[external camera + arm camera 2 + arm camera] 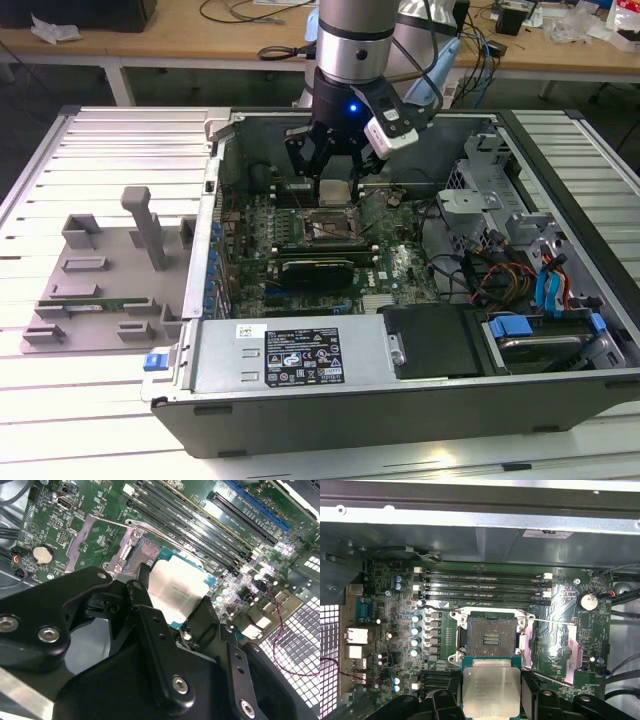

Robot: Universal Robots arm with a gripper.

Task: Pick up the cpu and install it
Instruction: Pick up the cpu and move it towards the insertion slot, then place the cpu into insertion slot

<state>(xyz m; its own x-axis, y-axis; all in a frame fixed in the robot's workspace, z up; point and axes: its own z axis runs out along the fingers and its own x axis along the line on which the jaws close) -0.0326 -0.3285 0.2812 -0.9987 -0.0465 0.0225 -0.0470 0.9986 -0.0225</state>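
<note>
Exterior view overlooks the case (400, 410); both wrist views, seemingly close, share motherboard (90, 505) (570, 587)

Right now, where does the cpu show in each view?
Exterior view: upper middle, the cpu held by the gripper, next to the open socket.
Second wrist view: the cpu clamped in the gripper, partly covering the socket.
First wrist view: the cpu in the gripper, beside the socket.
Shared landmark: the open socket.

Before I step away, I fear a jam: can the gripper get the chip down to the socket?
Probably yes. The gripper holds the chip close by the socket, whose metal cover is swung open to one side, and nothing lies over the socket.
</note>
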